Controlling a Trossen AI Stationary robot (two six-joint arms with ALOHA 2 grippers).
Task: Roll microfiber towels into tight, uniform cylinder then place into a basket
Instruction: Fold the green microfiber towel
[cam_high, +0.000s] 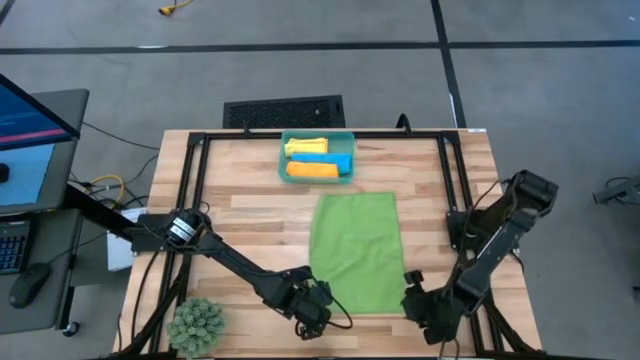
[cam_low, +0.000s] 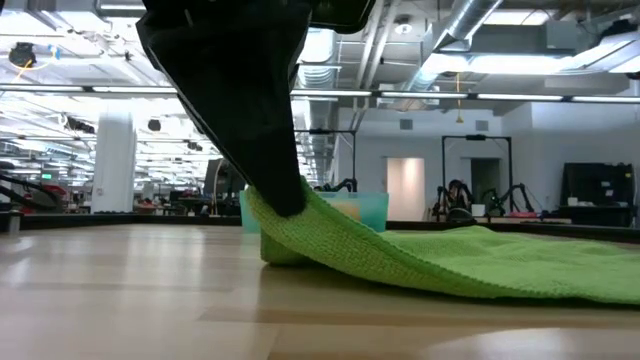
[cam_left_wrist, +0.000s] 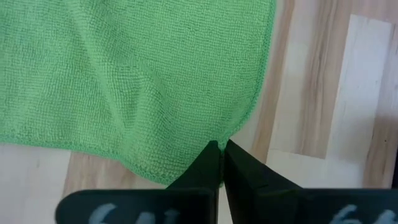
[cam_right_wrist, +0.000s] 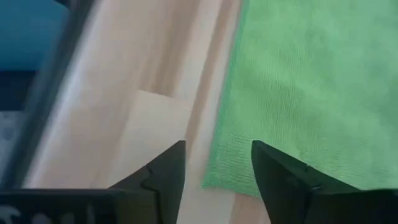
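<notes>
Nearest the low camera, a dark arm link fills the upper left of that view, its top cut off by the frame, and comes down onto the lifted near corner of the green towel.

Wooden table: light planks inside a black frame; its near edge is cut off in the high view.

Left arm: reaches across the table's near left part. Left gripper: fingers closed together, pinching the near left corner of the green towel; pale marks on the gripper body are cut off and unreadable.

Right arm: enters from the table's right side. Right gripper: fingers spread apart, holding nothing, poised over the near right corner of the green towel, whose edge lies between the two fingers.

Green towel: spread flat on the table's near centre, apart from the raised corner; its far edge lies just short of the basket.

Basket: translucent teal bin at the table's far centre, mostly hidden behind the towel in the low view. It holds three rolled towels, the yellow roll at the far side, the blue roll beside it, and the orange roll nearest.

Small green plant: at the near left corner, partly cut off.
</notes>
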